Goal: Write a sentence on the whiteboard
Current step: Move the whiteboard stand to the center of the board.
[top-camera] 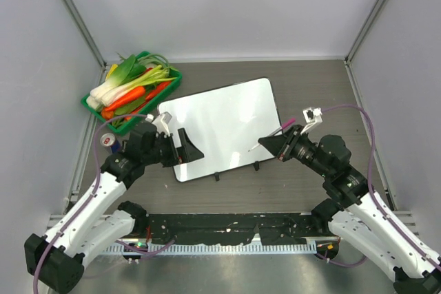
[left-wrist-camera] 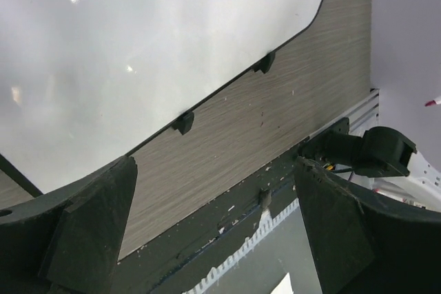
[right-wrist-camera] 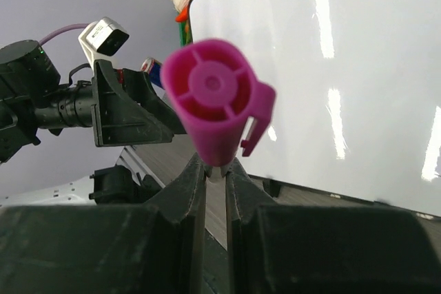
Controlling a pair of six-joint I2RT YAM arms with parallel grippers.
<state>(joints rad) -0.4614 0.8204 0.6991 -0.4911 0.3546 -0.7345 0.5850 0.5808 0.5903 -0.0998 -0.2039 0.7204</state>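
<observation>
Evidently the writing has not begun. The whiteboard lies flat and askew in the middle of the table, between the two arms. Its glossy white face shows only glare from the lights, with no stroke of the sentence on it. The step in hand looks like bringing pen to board.

The right pincer is closed on a magenta marker, its two dark fingers pinching the slim barrel. The round, ribbed cap end with its clip faces the wrist camera, and the thin far end points over the board's near right part. Whether the tip touches the surface I cannot tell. The left pincer stands wide open and empty just at the board's near left edge.

Next, I judge, the tip must come down to light contact towards the board's left end, leaving room for a whole line. The left arm may need to pin the board, since a slick panel on smooth wood-grain laminate could slide. The board has rounded corners, a thin black frame and two small black clips on its near edge.
</observation>
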